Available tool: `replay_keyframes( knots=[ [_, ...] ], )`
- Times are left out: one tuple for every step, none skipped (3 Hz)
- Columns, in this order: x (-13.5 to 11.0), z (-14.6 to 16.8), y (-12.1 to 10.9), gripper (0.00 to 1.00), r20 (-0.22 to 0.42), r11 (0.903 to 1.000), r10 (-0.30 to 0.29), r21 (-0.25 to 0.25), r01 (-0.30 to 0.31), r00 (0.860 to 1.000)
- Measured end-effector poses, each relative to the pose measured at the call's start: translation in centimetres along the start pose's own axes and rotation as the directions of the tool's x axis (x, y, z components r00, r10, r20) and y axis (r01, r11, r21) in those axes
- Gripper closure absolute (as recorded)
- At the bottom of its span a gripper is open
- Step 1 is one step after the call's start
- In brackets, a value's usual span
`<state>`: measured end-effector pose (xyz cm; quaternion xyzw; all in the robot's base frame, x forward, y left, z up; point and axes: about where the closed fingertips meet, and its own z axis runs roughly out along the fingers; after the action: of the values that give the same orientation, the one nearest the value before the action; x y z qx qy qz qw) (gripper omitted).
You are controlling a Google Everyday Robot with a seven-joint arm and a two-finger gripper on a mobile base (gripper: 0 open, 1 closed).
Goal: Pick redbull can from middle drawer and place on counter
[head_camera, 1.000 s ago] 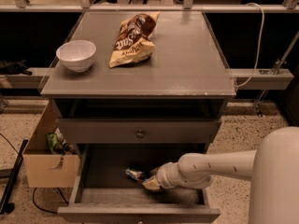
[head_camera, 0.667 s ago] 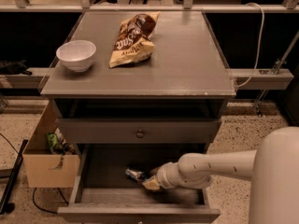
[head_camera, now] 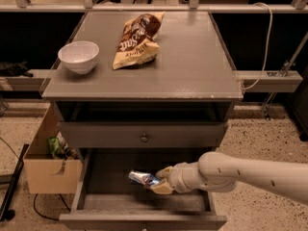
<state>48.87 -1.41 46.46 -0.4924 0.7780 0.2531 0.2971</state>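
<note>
- The hand has risen since the earlier frames: it has lifted the redbull can [head_camera: 141, 177] off the floor of the pulled-out middle drawer [head_camera: 106, 177], both still low in the frame.
- At the far left, a black bar [head_camera: 12, 189] leans over the speckled floor [head_camera: 19, 129]. Next to it a cardboard box [head_camera: 48, 174] stands just left of the middle drawer, with something green [head_camera: 54, 146] inside it.
- On the tabletop [head_camera: 192, 66], towards its left edge, a white bowl [head_camera: 78, 57] stands upright with its opening up.
- Right of the bowl and apart from it, a yellow-brown snack bag [head_camera: 137, 40] lies flat, reaching towards the tabletop's far edge.
- Under the tabletop, a closed grey drawer front [head_camera: 96, 134] carries a small round knob [head_camera: 144, 138] at its middle.
- Below that front, the middle drawer is open with its dark floor in view. The redbull can is turned on its side near the drawer's middle, its length running left to right and slightly tilted.
- The hand reaches in from the right and grips the can's right end, one pale finger [head_camera: 164, 171] above it and one below.
- The white arm [head_camera: 250, 174] stretches from the hand to the lower right edge of the frame, passing over the drawer's right wall.
- At the upper right, a pale cable [head_camera: 266, 37] hangs down beside the tabletop.
</note>
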Motion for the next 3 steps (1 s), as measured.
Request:
replay_keyframes(
  knots=[
    [-2.7,-7.8,3.3,1.0,0.049,0.996,-0.089,0.006,0.089,0.995],
    [-3.8,-13.9,5.2,1.0,0.068,0.9896,-0.138,0.052,0.134,0.988],
    [-6.8,-21.1,6.2,1.0,0.066,0.9798,-0.176,0.109,0.168,0.982]
  ],
)
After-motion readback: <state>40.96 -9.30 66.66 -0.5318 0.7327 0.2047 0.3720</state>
